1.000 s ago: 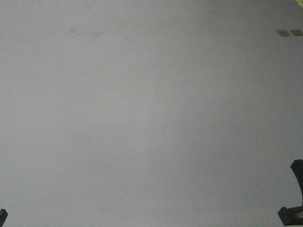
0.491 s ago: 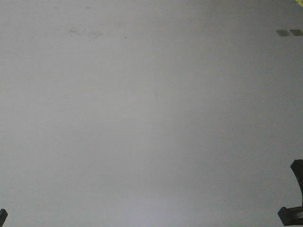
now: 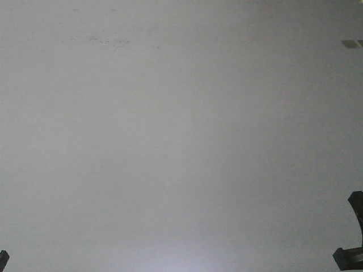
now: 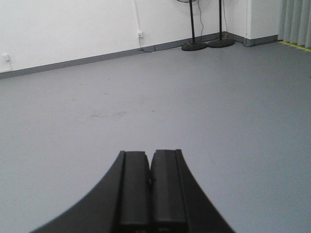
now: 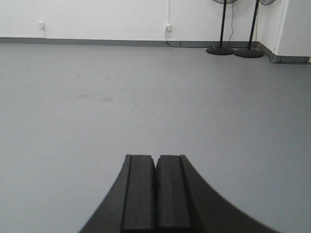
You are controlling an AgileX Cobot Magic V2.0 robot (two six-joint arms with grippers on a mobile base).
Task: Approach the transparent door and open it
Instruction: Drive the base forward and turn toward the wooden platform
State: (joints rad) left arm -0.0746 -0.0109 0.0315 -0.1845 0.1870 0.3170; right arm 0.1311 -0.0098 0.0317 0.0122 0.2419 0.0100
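Pointing level and forward, the left gripper [image 4: 149,160] has its two black fingers pressed together with nothing between them, and the right gripper [image 5: 156,162] sits the same way, closed and empty. Both arms look tucked low and parallel, a travelling pose rather than a reach. Beyond them lies only grey floor [image 4: 233,111], running to a white wall [image 4: 73,24] with two fan stands [image 5: 233,50] near the corner. The transparent door shows in no view, so which way it lies and which arm is nearer cannot be told. The pale strips at the left wrist view's right edge may be a curtain [image 4: 296,19], not glass. The base probably has to turn and find the door first.
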